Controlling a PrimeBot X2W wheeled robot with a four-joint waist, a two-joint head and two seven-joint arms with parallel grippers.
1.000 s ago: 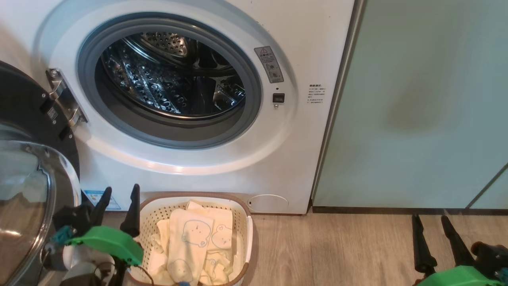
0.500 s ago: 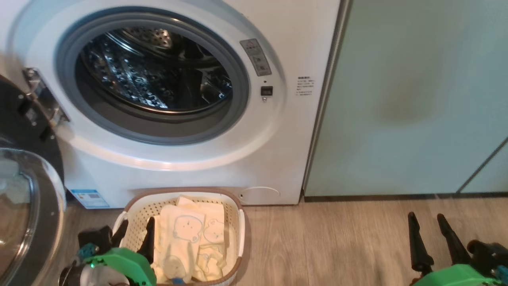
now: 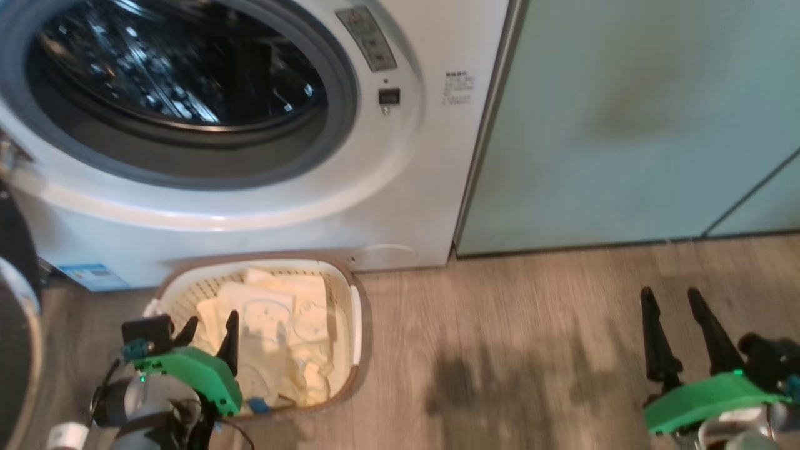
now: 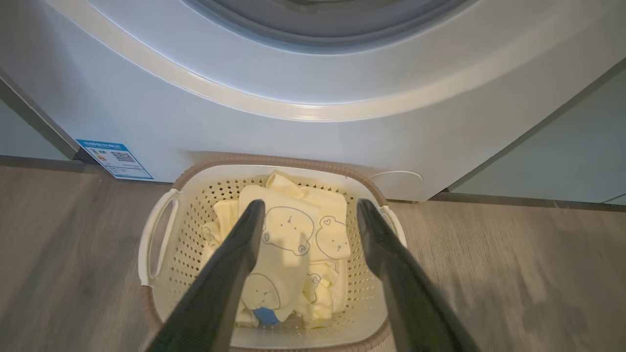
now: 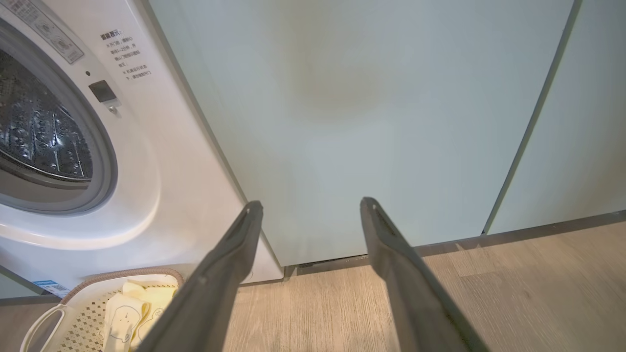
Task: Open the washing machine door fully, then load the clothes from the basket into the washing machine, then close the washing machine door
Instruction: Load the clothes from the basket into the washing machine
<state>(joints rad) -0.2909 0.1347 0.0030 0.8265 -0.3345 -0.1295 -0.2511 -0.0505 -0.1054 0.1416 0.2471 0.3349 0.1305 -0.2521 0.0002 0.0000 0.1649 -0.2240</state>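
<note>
**Status.** The washing machine door (image 3: pixel 14 250) stands swung out at the left edge of the head view. Only a strip of it is visible, so full opening cannot be confirmed. The mouth of the washing machine (image 3: pixel 406 187) is unobstructed, and no garment can be made out in the blurred drum (image 3: pixel 175 75). The basket (image 4: pixel 195 205) sits on the floor (image 3: pixel 531 325) just in front of the machine's base. The clothes (image 4: pixel 288 230) are piled inside it, with a blue tag (image 4: pixel 266 315) at the near end.

**End effectors.** The left end effector (image 4: pixel 309 210) is spread wide and empty, poised above the basket with the pile framed between its fingers. No contact is visible. The right end effector (image 3: pixel 670 300) is also spread wide and empty. It hangs over bare floor, well apart from the basket, and faces the cabinet panel (image 3: pixel 625 125).

**Judged step.** Descent for the first grasp. Loading has not begun.

**Hazards.**
- Excess depth: a fingertip may enter a perforation, and the basket would then rise with the garment.
- Side contact: the basket looks light, so a push on its wall would likely slide or tip it.
- Loose, overlapping pile: a pinch may take one layer only, or drag extra pieces that fall to the floor during the lift.
- Door beside the left arm: a wide swing may knock it toward closing.
- Short placement: a garment left across the grey seal (image 3: pixel 342 106) would obstruct closing.
</note>
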